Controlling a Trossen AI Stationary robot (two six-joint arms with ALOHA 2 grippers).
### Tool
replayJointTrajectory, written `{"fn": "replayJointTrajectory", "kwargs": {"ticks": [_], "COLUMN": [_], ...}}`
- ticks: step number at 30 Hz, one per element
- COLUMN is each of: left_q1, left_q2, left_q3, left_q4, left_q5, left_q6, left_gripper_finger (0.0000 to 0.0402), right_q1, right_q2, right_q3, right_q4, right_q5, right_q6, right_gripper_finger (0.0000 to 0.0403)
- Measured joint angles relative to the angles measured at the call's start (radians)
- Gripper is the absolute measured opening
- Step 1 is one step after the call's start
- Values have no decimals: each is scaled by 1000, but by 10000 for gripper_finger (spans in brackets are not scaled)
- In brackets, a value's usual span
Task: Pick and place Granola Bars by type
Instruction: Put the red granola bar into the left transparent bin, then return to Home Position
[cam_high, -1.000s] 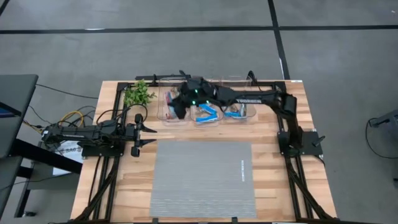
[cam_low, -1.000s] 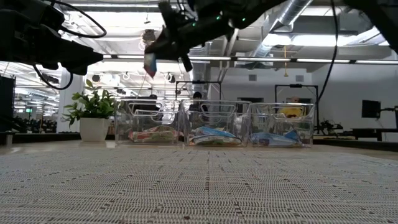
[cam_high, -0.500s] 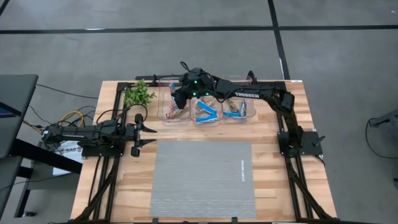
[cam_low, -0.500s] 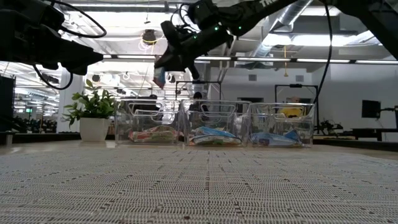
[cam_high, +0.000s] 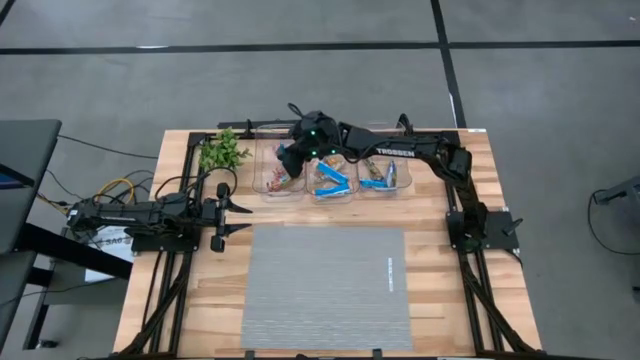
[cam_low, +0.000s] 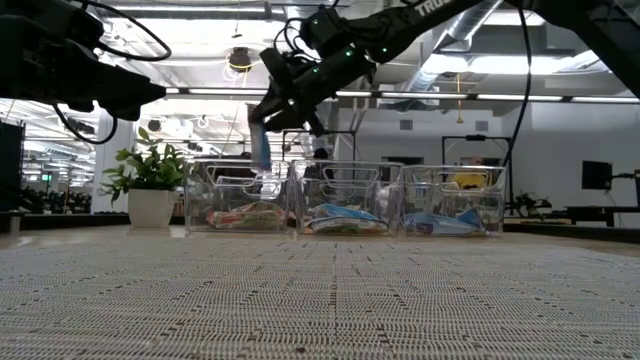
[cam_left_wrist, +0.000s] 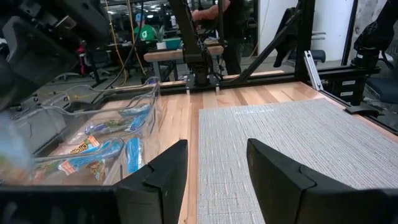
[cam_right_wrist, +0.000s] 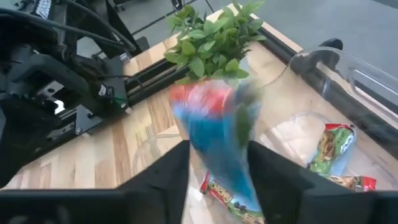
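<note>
Three clear bins stand in a row at the table's far edge: the left bin (cam_high: 277, 172) holds red-and-green granola bars (cam_right_wrist: 333, 146), while the middle bin (cam_high: 330, 180) and the right bin (cam_high: 386, 176) hold blue ones. My right gripper (cam_low: 262, 112) hangs open above the left bin. A blue-and-red bar (cam_low: 262, 150) shows blurred just below its fingertips, in mid-air, and appears between the fingers (cam_right_wrist: 214, 143) in the right wrist view. My left gripper (cam_high: 232, 215) waits open at the table's left, level, with nothing in it.
A green plant sprig (cam_high: 223, 152) stands left of the bins, close to the left bin. A grey woven mat (cam_high: 325, 285) covers the table's middle and near part. Black frame rails (cam_high: 160, 290) run along both sides.
My right gripper has moved a little toward the table's far edge and down over the left bin, tipping more downward. It has opened and let go of the blue-and-red bar, which now drops blurred below the fingertips toward the left bin.
</note>
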Motion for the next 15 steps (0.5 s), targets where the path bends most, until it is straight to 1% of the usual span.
{"fn": "replayJointTrajectory", "kwargs": {"ticks": [4, 8, 10, 13, 15], "left_q1": [0, 0, 0, 0, 0], "left_q2": [0, 0, 0, 0, 0], "left_q3": [0, 0, 0, 0, 0], "left_q4": [0, 0, 0, 0, 0], "left_q5": [0, 0, 0, 0, 0], "left_q6": [0, 0, 0, 0, 0], "left_gripper_finger": [159, 159, 159, 159, 159], "right_q1": [0, 0, 2, 9, 18], "right_q2": [0, 0, 0, -1, -16], "right_q3": [0, 0, 0, 0, -19], "right_q4": [0, 0, 1, 16, 72], "right_q5": [-8, -13, -14, -14, -14], "right_q6": [0, 0, 0, 0, 0], "right_gripper_finger": [207, 249, 258, 260, 260]}}
